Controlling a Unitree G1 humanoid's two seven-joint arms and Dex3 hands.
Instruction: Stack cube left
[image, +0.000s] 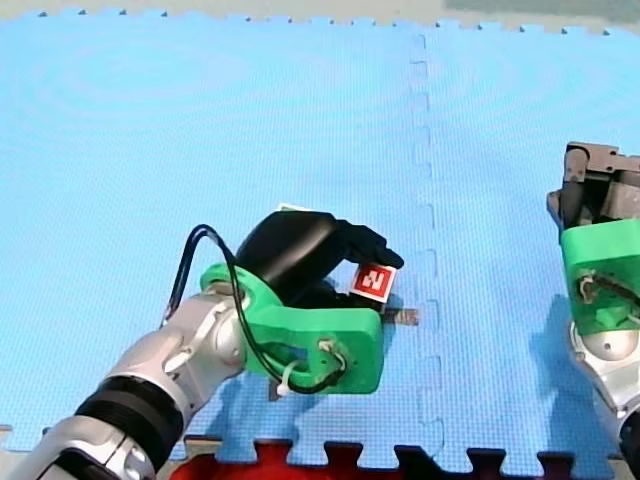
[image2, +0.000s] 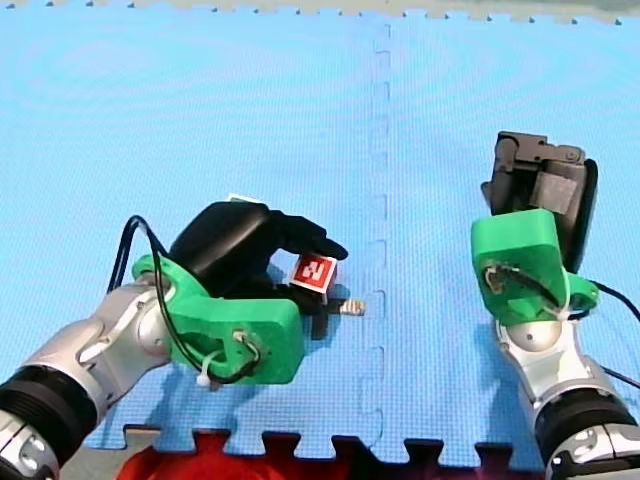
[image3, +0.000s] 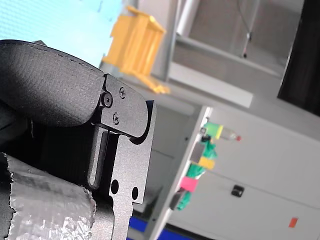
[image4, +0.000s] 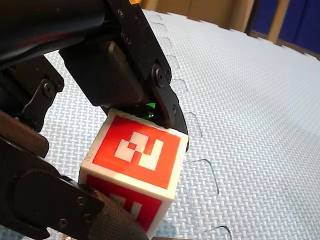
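Now left hand (image2: 250, 240) curled over red cube (image2: 316, 272), clamping it; right hand (image2: 540, 180) at right.

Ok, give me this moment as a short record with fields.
surface: blue foam mat
cube: red and white, patterned faces
left hand: shut on the cube, near the mat's front edge
right hand: over the mat's right side, holding nothing
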